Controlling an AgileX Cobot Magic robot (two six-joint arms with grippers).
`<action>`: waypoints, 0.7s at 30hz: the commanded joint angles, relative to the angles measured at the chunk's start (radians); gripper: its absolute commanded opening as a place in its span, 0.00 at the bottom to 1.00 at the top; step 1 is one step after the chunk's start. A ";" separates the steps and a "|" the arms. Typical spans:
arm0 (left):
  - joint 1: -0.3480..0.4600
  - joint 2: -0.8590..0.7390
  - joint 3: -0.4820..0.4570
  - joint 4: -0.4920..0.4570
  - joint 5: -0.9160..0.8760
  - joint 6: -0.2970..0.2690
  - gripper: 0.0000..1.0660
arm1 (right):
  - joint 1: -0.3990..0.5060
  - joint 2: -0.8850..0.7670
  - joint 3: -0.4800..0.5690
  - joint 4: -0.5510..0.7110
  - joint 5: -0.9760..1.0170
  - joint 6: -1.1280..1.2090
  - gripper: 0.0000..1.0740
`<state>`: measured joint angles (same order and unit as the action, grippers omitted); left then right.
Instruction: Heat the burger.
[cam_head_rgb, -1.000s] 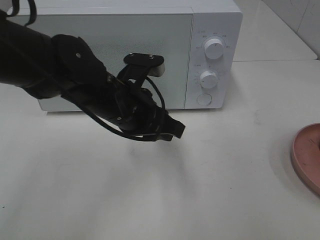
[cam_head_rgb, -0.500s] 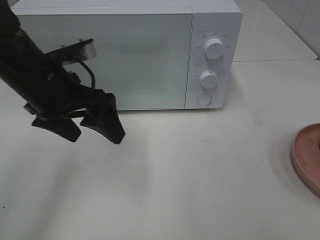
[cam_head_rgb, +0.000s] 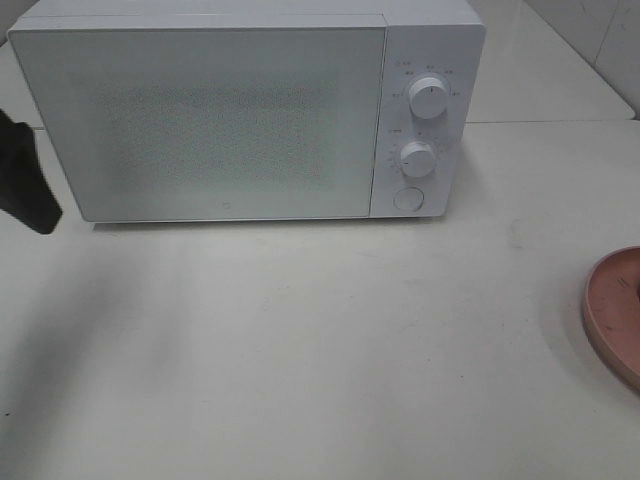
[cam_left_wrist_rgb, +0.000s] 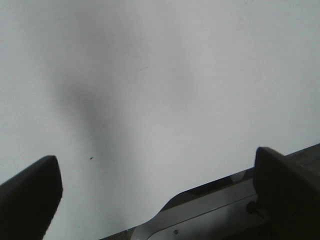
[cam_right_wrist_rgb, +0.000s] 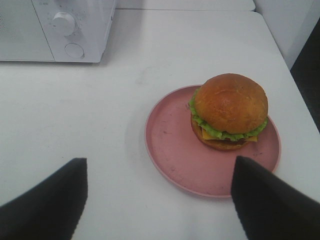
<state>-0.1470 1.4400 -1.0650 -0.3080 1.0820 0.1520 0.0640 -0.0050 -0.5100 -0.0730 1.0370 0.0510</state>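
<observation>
Nearest, my right jaws stand wide and empty above the surface; my left jaws gape too. Beyond, the burger sits on the pink plate: probably soft, light, stacked, so I'd pinch its bun sides gently. Farthest, the microwave stands shut.

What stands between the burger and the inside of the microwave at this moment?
The microwave's door is shut, so it blocks the way in. The burger sits on the pink plate to the microwave's right, and the bare table between them holds nothing visible.
</observation>
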 joint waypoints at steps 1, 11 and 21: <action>0.075 -0.112 0.077 0.040 0.018 -0.033 0.92 | -0.003 -0.026 0.005 -0.001 -0.005 0.001 0.71; 0.208 -0.401 0.303 0.160 0.014 -0.029 0.92 | -0.003 -0.026 0.005 -0.001 -0.005 0.001 0.71; 0.208 -0.639 0.474 0.158 -0.021 -0.029 0.92 | -0.003 -0.026 0.005 -0.001 -0.005 0.001 0.71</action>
<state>0.0600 0.8650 -0.6310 -0.1500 1.0840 0.1280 0.0640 -0.0050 -0.5100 -0.0730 1.0370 0.0510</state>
